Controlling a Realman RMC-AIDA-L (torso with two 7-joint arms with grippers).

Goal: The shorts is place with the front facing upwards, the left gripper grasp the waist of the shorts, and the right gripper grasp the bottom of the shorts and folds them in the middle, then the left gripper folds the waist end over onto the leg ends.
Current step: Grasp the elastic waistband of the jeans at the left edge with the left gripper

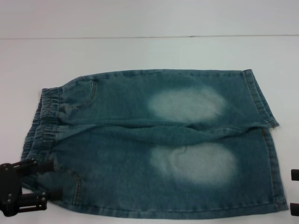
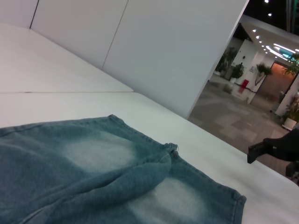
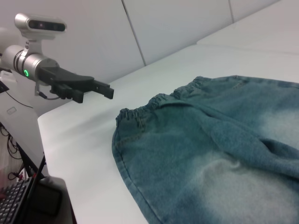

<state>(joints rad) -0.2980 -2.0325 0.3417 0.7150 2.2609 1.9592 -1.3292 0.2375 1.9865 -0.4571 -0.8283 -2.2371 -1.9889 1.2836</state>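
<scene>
Blue denim shorts lie flat on the white table, with two faded patches facing up. The gathered waist of the shorts is at the left. The straight hems at the bottom of the shorts are at the right. My left gripper stands open at the near waist corner, its fingertips well above the fabric. My right gripper is open just right of the near leg hem, with nothing between its fingers. The right wrist view shows the waist with the left gripper hovering beside it. The left wrist view shows the leg ends and the right gripper beyond them.
The white table reaches back to a white wall. Its near edge runs close under the shorts. Off the table, the right wrist view shows a keyboard low on the left arm's side.
</scene>
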